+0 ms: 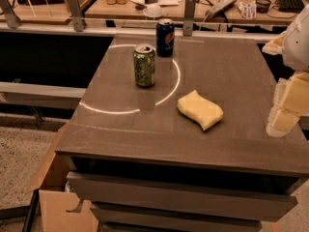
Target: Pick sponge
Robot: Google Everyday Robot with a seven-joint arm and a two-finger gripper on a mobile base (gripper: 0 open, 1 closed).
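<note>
- At the right edge of the view, the gripper (287, 108) hangs above the table's right edge, well apart from the sponge (200, 109). It holds nothing that shows, and whether it is open or closed I cannot tell.
- The sponge lies flat on the tabletop, right of centre and towards the near side, with bare surface all around it. That free space probably allows a straight descent from above.
- A green can (145, 65) stands upright to the left and farther back, and a blue can (165, 37) stands upright behind it near the far edge. Both are well apart from the sponge, so an approach from the right should not disturb them.
- My judgement is that the pick has not begun: the arm needs to travel left over the table and come down on the soft pad, which will likely compress when squeezed.
</note>
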